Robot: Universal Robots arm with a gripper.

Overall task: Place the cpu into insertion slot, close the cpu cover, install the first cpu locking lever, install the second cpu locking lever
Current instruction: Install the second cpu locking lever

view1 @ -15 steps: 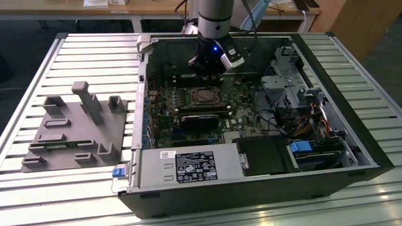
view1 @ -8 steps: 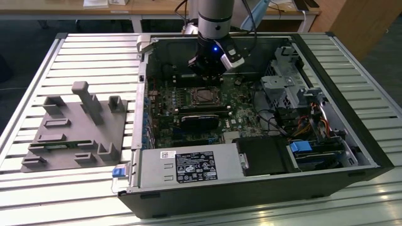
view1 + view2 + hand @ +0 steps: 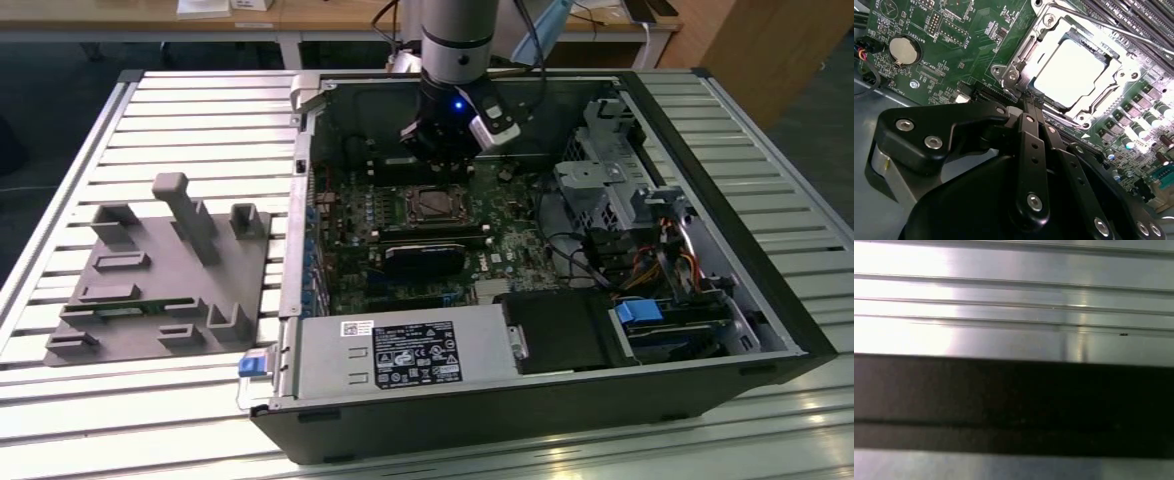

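Observation:
Inside the open computer case, the cpu (image 3: 1074, 70) lies flat in the insertion slot (image 3: 434, 203), its silver top glaring under the light. The metal cpu cover (image 3: 1051, 31) lies down around it as a frame. A thin locking lever (image 3: 1134, 36) runs along one side of the socket, and another lever (image 3: 1021, 52) lies along the opposite side. My gripper (image 3: 1030, 102) is shut, with its black fingers (image 3: 1031, 145) pressed together. Their tips sit at the socket's edge, close to a lever's hinge corner (image 3: 1006, 75). In the exterior view the gripper (image 3: 438, 165) hangs just behind the socket.
A grey fixture (image 3: 160, 270) with posts lies on the slatted table at the exterior view's left. Near the socket are a long black block (image 3: 427, 258), the power supply (image 3: 400, 355), a drive cage (image 3: 614, 190) with cables, and a coin battery (image 3: 904, 50).

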